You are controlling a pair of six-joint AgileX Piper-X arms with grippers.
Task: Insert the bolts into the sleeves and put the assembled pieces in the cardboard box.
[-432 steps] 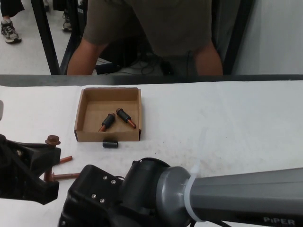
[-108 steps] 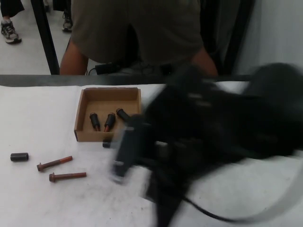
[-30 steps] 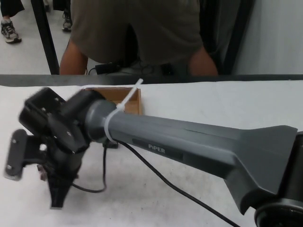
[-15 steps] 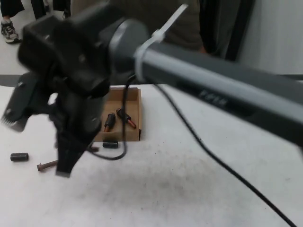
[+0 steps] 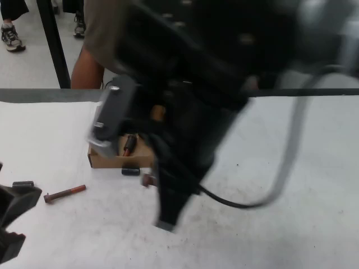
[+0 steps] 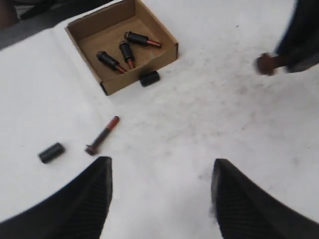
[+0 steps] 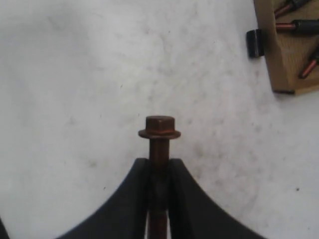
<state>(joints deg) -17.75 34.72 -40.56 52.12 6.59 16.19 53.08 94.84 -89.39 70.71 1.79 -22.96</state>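
My right gripper (image 7: 159, 167) is shut on a rusty bolt (image 7: 159, 130) whose hex head sticks out past the fingertips, above the white bench. In the high view this bolt (image 5: 148, 179) hangs just in front of the cardboard box (image 5: 104, 161). The box (image 6: 167, 47) holds three assembled pieces (image 6: 125, 52). One black sleeve (image 6: 149, 78) lies against the box's front wall. A loose bolt (image 6: 102, 135) and another sleeve (image 6: 51, 152) lie farther left. My left gripper (image 6: 162, 167) hovers open near the front left of the bench, holding nothing.
A person stands behind the bench's far edge, not touching anything. The white bench surface (image 5: 291, 202) stretches bare to the right of the box. The right arm's dark body blurs across the middle of the high view.
The right arm has swung from the loose bolts at the left toward the middle, carrying one bolt off the bench. The left gripper has come into the high view at the lower left.
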